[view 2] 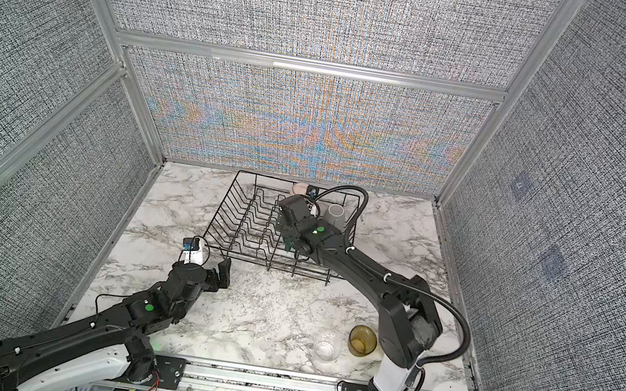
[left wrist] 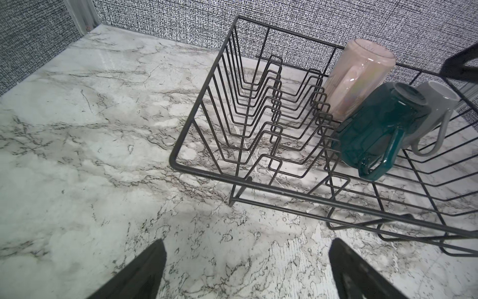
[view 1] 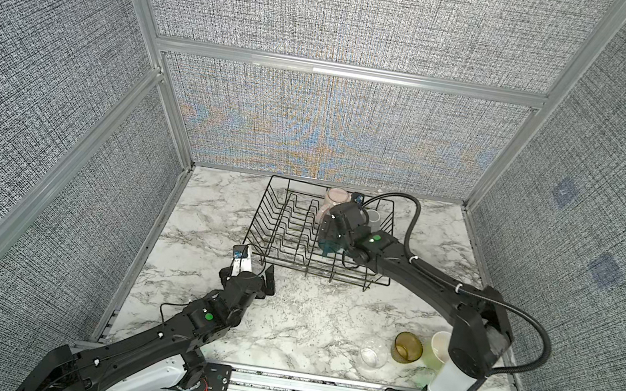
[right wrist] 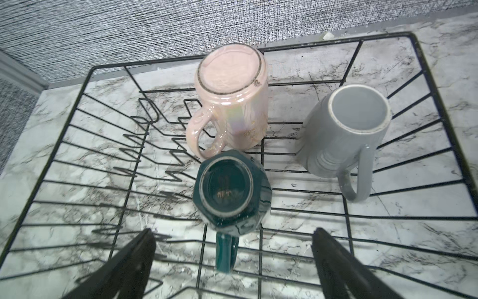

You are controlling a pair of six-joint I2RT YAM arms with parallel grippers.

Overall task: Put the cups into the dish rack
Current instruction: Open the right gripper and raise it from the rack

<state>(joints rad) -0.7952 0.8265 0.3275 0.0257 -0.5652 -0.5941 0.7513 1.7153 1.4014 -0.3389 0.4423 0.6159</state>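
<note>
The black wire dish rack [view 1: 270, 215] [view 2: 229, 209] stands at the back of the marble table. Its right half holds three cups: a pale pink mug [right wrist: 232, 98] bottom up, a dark teal mug [right wrist: 230, 191] bottom up, and a grey mug [right wrist: 344, 129] bottom up. My right gripper [right wrist: 232, 233] [view 1: 328, 236] hangs open just above the teal mug, its fingers either side of the handle without touching it. My left gripper [left wrist: 248, 242] [view 1: 255, 276] is open and empty over the table, by the rack's near left corner. An amber tumbler [view 1: 408, 347], a clear tumbler [view 1: 374, 353] and a yellow-green cup [view 1: 440, 348] stand at the front right.
The row of upright dividers [left wrist: 271, 116] fills the rack's left half. My right arm's elbow [view 1: 479, 335] rises beside the three cups on the table and partly hides the yellow-green one. Fabric walls enclose the table on three sides.
</note>
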